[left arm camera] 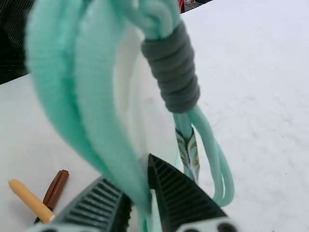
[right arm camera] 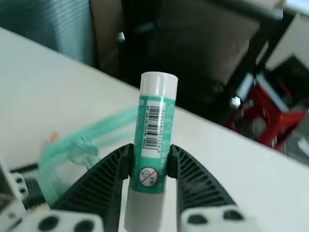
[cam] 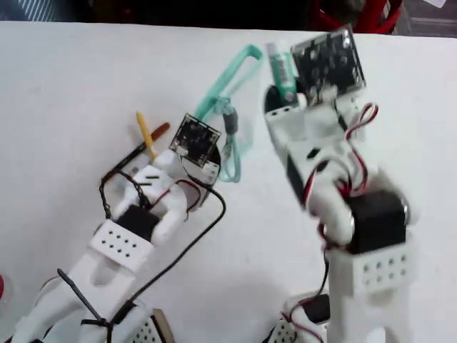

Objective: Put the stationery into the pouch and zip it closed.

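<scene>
The pouch point(cam: 230, 80) is see-through with a teal rim and is held up off the white table point(cam: 64, 86). My left gripper point(left arm camera: 145, 166) is shut on its teal edge point(left arm camera: 67, 87), just below a grey zip pull point(left arm camera: 171, 67). In the high view the left gripper point(cam: 218, 153) sits at the pouch's near end, by the grey pull point(cam: 230, 121). My right gripper point(right arm camera: 148, 150) is shut on a green glue stick point(right arm camera: 153, 116) with a white cap, held upright. From above, the glue stick point(cam: 280, 68) and right gripper point(cam: 282, 96) hang beside the pouch's right side.
A yellow pen point(cam: 145, 132) and a dark pen with a brown end lie on the table left of the left arm; both pens also appear beside the left fingers. Dark chairs and red stools point(right arm camera: 270, 116) stand beyond the table's far edge.
</scene>
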`<move>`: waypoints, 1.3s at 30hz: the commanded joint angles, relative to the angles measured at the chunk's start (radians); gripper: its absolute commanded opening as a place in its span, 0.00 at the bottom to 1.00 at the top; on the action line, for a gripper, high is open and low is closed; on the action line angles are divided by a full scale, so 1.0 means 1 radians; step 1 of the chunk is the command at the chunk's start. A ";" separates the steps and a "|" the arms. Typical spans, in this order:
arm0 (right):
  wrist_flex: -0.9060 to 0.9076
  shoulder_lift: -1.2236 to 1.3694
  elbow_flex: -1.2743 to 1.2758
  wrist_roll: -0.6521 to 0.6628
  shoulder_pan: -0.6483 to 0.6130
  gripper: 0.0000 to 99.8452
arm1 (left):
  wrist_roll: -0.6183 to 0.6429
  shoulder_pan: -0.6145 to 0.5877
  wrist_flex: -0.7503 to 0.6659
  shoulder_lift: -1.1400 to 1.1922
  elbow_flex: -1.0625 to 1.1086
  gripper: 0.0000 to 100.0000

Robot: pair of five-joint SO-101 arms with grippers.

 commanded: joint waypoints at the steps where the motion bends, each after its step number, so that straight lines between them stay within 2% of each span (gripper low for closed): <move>1: -0.291 -0.090 0.089 -0.006 -0.059 0.02 | 0.005 -0.008 -0.005 0.005 0.005 0.03; 11: -1.032 -0.090 0.575 -0.006 -0.053 0.02 | 0.005 -0.008 -0.005 0.005 0.006 0.03; 15: -1.236 -0.090 0.718 -0.006 -0.061 0.02 | 0.005 -0.008 -0.005 0.005 0.006 0.03; 23: -1.371 0.157 0.643 -0.006 -0.035 0.02 | 0.005 -0.010 -0.023 0.007 0.006 0.03; 28: -1.377 0.311 0.557 -0.006 -0.027 0.02 | 0.005 -0.010 -0.023 0.007 0.006 0.03; 39: -1.288 0.209 0.646 -0.005 -0.025 0.02 | 0.005 -0.013 -0.025 0.007 0.006 0.03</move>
